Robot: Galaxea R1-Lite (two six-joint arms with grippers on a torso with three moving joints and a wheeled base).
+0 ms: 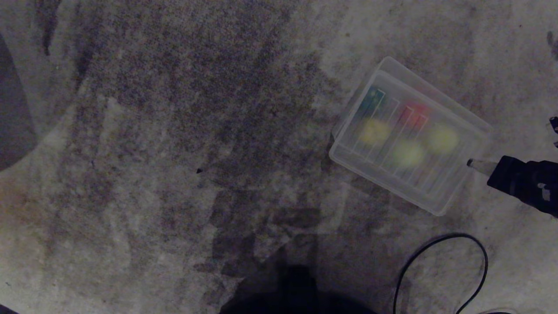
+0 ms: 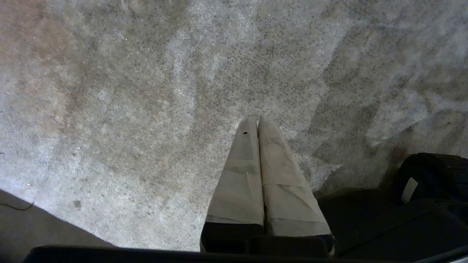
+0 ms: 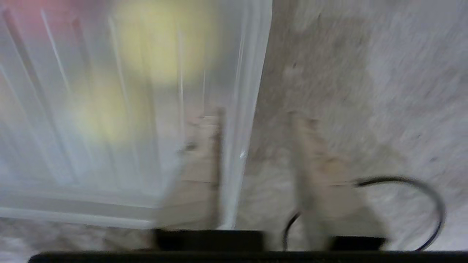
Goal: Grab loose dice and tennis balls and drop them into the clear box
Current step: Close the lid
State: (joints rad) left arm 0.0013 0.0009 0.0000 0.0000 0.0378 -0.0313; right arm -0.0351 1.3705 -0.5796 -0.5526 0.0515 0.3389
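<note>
Black cable [image 1: 440, 270] on stained carpet [image 1: 174, 152], right gripper [image 3: 256, 153] parted astride clear box [image 1: 436, 208] wall

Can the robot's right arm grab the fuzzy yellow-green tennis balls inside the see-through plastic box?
Probably not as things stand: a ribbed clear lid covers the box, with the balls underneath. The right gripper straddles its edge, open.

A grey, mottled carpet [image 1: 183, 131] is seen across the whole floor, with darker patches spread over its middle and paler pile toward the edges. A thin black cable [image 1: 440, 266] is laid on the carpet in an open loop near the lower right of the head view, and the same cable [image 3: 409, 197] is seen curving in the right wrist view. A dark rounded shape [image 1: 13, 113] is cut off at the left edge and cannot be identified.
</note>
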